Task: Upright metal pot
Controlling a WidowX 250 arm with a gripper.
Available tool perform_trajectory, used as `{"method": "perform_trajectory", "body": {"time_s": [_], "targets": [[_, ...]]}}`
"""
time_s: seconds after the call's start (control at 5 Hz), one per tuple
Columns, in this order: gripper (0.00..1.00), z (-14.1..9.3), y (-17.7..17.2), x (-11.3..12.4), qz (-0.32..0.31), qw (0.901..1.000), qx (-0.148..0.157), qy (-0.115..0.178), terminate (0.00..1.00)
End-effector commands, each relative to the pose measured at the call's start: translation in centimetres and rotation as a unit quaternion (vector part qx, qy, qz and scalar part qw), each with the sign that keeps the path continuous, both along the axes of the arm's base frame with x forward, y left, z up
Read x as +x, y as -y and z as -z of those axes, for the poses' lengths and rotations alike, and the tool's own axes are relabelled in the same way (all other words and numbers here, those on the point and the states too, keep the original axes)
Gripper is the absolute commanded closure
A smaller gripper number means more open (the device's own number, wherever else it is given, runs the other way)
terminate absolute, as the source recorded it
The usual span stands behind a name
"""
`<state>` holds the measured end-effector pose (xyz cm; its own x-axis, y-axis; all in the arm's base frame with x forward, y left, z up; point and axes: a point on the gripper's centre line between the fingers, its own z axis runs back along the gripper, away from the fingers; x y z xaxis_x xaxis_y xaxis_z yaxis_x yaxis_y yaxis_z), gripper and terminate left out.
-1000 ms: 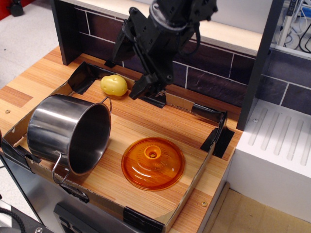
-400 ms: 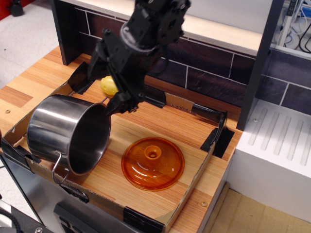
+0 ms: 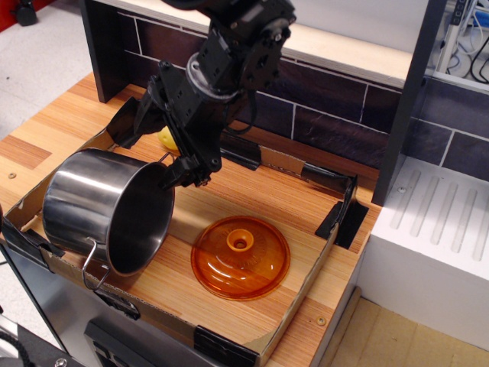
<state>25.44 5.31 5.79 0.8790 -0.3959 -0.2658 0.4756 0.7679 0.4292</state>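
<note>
- While hanging just above the upper rim of the metal pot (image 3: 107, 210), the hand (image 3: 157, 145) appears spread, grasping nothing.
- Lying on its side at the left of the surface (image 3: 252, 195), mouth toward the orange lid (image 3: 241, 257).
- Judged step: approach.
- Next: closing on the rim, then tipping upright.

Robot arm (image 3: 229, 53): matte black throughout, blocky angular housings, glossy highlights on upper casings. Round grey-silver joint ring at wrist, above metal pot (image 3: 107, 210). Thin black cable looping beside wrist. Gripper (image 3: 157, 145): two long black tapering fingers, flat-sided. Markings, screws indiscernible.
</note>
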Motion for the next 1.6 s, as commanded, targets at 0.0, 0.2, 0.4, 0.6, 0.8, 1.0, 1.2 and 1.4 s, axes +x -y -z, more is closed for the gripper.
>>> {"method": "perform_trajectory", "body": {"time_s": [0.0,0.2,0.4,0.6,0.8,1.0,1.2,1.4], "targets": [[0.00,0.2,-0.5,-0.2,0.008,0.9999,0.006,-0.002,0.00],[0.00,0.1,-0.6,-0.7,0.013,0.9994,-0.001,-0.031,0.00],[0.00,-0.1,-0.7,-1.2,0.016,0.9983,-0.010,-0.055,0.00],[0.00,0.0,-0.9,-1.2,0.013,0.9979,-0.002,-0.064,0.00],[0.00,0.5,-1.4,-1.0,0.002,0.9980,0.013,-0.062,0.00],[0.00,1.1,-1.5,-1.1,-0.001,0.9975,0.024,-0.067,0.00],[1.00,1.2,-1.5,-1.2,0.002,0.9976,0.025,-0.065,0.00],[1.00,1.0,-1.5,-1.2,-0.001,0.9975,0.020,-0.068,0.00]]}}
